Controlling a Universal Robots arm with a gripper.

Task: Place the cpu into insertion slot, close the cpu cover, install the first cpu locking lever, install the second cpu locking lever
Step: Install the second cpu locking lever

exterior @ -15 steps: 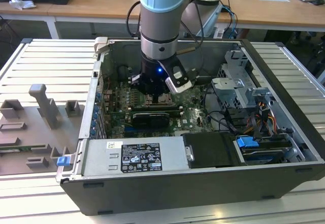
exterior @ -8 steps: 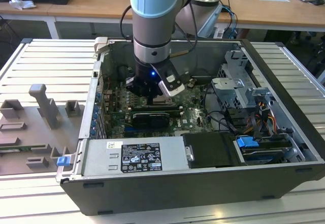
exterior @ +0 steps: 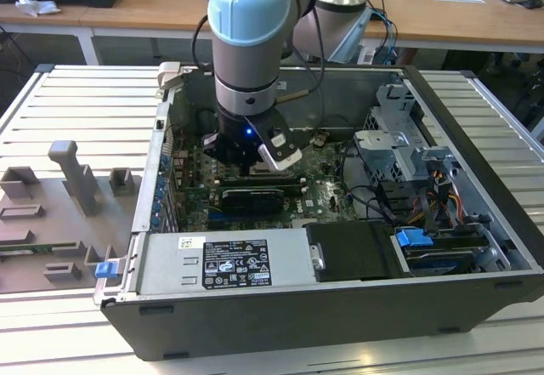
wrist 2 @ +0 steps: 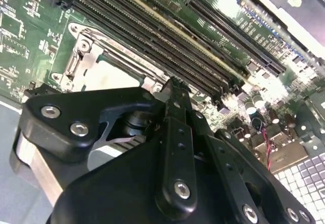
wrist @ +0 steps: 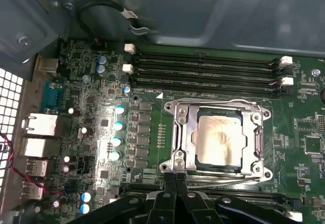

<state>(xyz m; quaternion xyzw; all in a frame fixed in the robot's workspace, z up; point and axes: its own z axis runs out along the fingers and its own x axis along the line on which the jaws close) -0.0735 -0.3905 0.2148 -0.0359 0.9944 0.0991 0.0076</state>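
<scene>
The cpu (wrist: 219,138) lies flat in the insertion slot (wrist: 265,173), its dull silver top showing through the window of the cpu cover (wrist: 252,119). The cover lies down over the chip. Thin metal levers (wrist: 260,142) run along two opposite sides of the cover; whether they are latched I cannot tell. My gripper (wrist: 175,179) is shut, its black fingertips together at the socket's near edge with nothing seen between them. The second wrist view shows the gripper (wrist 2: 172,84) just beside the cover (wrist 2: 96,46) and cpu (wrist 2: 109,76). In the exterior view the gripper (exterior: 253,164) reaches down inside the computer case.
Long black memory slots (wrist: 203,71) run beside the socket. A black expansion card (exterior: 255,198) lies just in front of the gripper. The power supply (exterior: 221,260), drive cage (exterior: 399,145) and loose cables (exterior: 374,201) crowd the case. Grey fixtures (exterior: 76,179) stand on the table at the exterior view's left.
</scene>
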